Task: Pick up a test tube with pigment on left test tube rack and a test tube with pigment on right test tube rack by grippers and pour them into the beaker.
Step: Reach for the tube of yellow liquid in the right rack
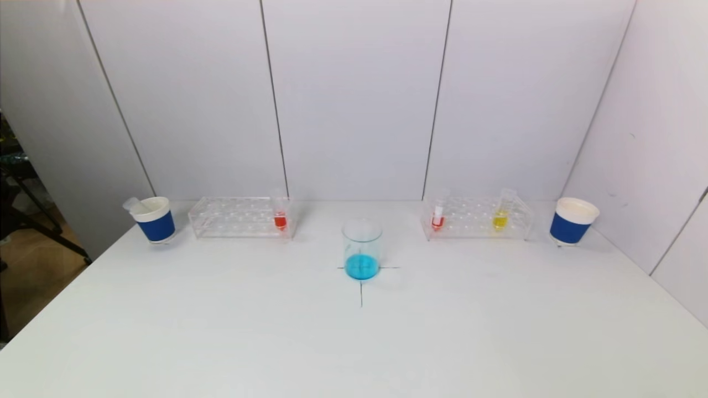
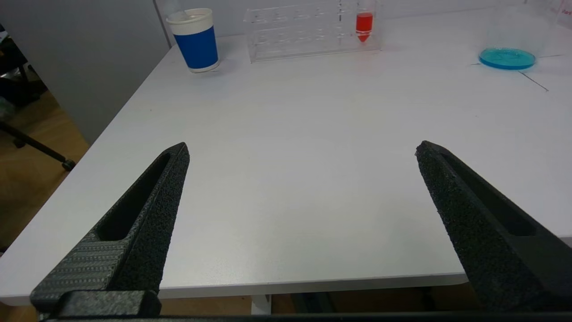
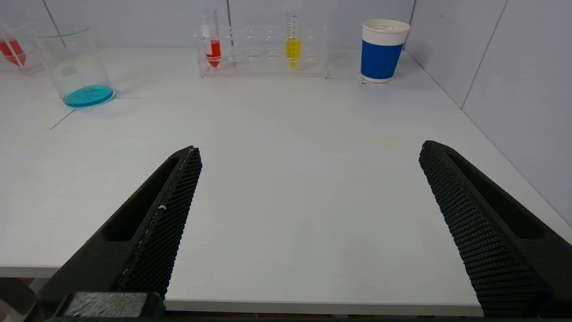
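From the head camera, the beaker [image 1: 362,250] with blue liquid sits at table centre between the two clear racks, the left rack [image 1: 240,217] holding one red-filled tube [image 1: 280,213] at its inner end and the right rack [image 1: 478,218] holding a red tube [image 1: 438,215] and a yellow tube [image 1: 501,214]; neither arm shows here. In the left wrist view, the left gripper [image 2: 301,150] hangs wide open and empty over the table's near edge, well apart from that red tube [image 2: 364,21], which looks light, smooth, slippery and breakable, so I judge the bare upper wall above the pigment the best hold. In the right wrist view, the right gripper [image 3: 310,150] is likewise spread open with nothing in it, far from the slim graduated tubes, which taper to pointed tips.
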